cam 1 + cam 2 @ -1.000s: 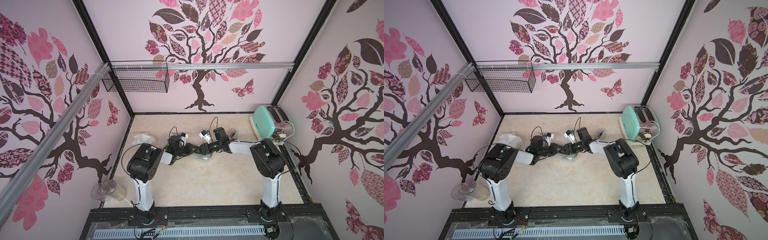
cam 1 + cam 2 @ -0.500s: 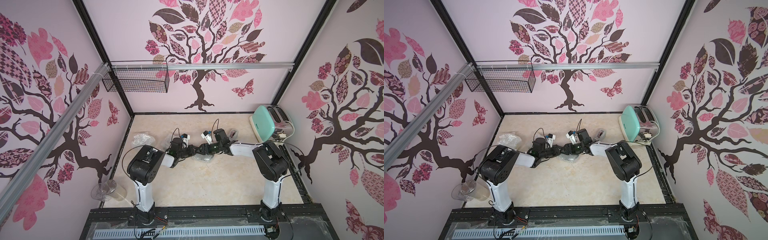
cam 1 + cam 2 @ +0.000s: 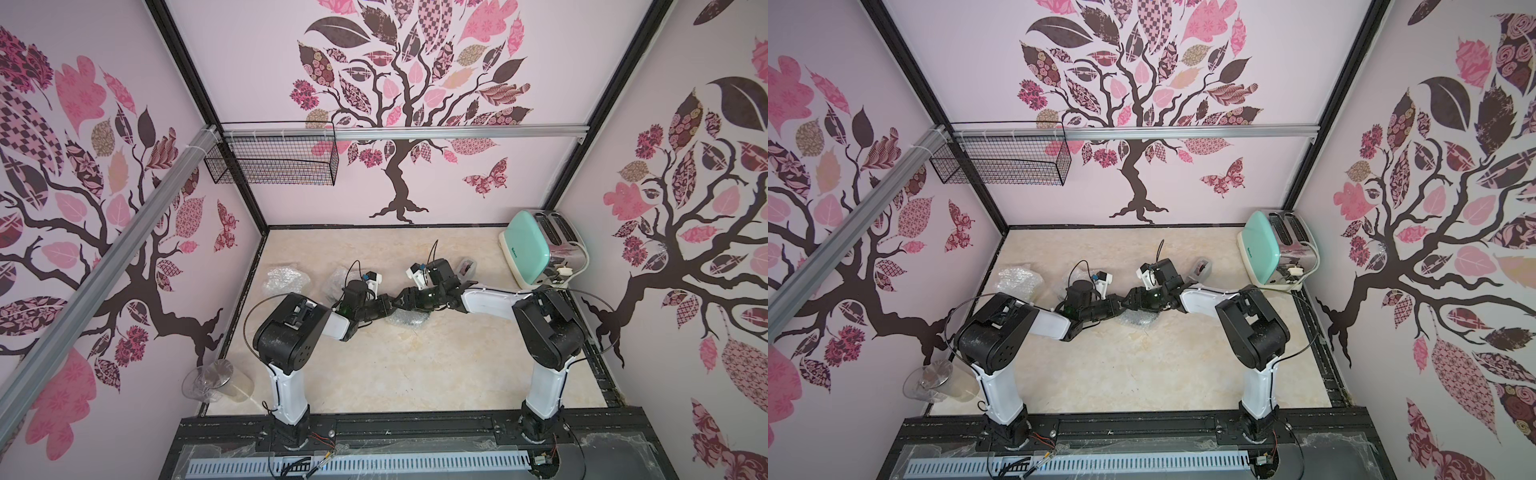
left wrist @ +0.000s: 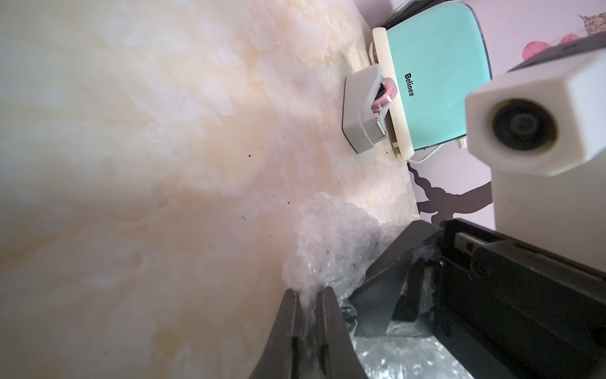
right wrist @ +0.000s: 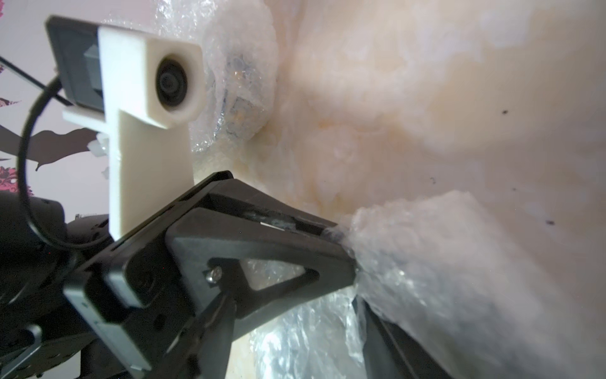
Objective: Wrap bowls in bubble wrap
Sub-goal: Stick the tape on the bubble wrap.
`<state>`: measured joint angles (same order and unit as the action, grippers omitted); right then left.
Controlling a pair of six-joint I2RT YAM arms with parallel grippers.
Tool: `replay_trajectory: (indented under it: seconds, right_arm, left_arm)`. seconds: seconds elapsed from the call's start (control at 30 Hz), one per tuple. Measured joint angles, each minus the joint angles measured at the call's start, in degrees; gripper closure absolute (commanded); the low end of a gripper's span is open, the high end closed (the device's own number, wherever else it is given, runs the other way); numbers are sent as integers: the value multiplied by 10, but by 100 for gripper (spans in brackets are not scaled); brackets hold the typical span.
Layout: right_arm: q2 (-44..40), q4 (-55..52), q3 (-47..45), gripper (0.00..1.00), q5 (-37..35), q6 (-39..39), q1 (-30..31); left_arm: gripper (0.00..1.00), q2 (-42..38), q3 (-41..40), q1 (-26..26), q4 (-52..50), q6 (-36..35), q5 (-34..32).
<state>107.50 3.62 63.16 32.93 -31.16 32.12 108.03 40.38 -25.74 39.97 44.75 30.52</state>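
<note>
A crumpled bundle of bubble wrap point(image 3: 409, 320) lies mid-table, with both grippers meeting over it. My left gripper point(image 4: 310, 292) is shut on a pinched fold of that bubble wrap point(image 4: 331, 236). Seen in the right wrist view, the same pinch sits at the left fingertips point(image 5: 337, 234). My right gripper point(image 5: 305, 334) stands open, its jaws apart with loose wrap lying between them. No bowl shows in this bundle. Two other wrapped bundles point(image 3: 286, 280) point(image 3: 338, 282) lie at the left; blue marks of a bowl point(image 5: 237, 85) show through one.
A mint toaster point(image 3: 540, 253) stands at the back right, and a grey tape dispenser point(image 3: 467, 266) sits beside it. A clear glass point(image 3: 216, 380) lies at the front left corner. A wire basket point(image 3: 274, 160) hangs on the back wall.
Both grippers stay at the middle bundle. The left arm has stretched slightly further toward the right gripper, and the right jaws have spread a little.
</note>
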Motion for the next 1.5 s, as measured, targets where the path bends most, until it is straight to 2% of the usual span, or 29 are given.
replay_trajectory:
  seconds: [0.43, 0.57, 0.67, 0.77, 0.9, 0.97, 1.07, 1.5]
  right_arm:
    - [-29, -9, -5, 35, -71, -6, 1]
    - [-63, -3, -23, 35, -95, 8, -3]
    - [-97, 13, -42, 38, -106, 20, -8]
    - [-113, 34, -53, 46, -90, 24, -11]
    - [-97, 37, -47, 49, -59, 33, 13]
    - [-76, 37, -38, 54, -47, 32, 27]
    - [-40, 30, -30, 56, -36, 31, 42]
    - [15, -6, 18, 58, -71, 31, 41]
  left_arm:
    - [100, -18, -18, -3, -2, 1, -19]
    - [100, -21, -23, -1, -7, 0, -24]
    - [100, -22, -24, 0, -11, 0, -24]
    - [100, -26, -24, 1, -17, 0, -25]
    - [100, -32, -25, 1, -24, -1, -27]
    - [100, -33, -26, 1, -26, -1, -28]
    - [100, -38, -26, 1, -32, -2, -29]
    - [100, -50, -31, 5, -41, -11, -42]
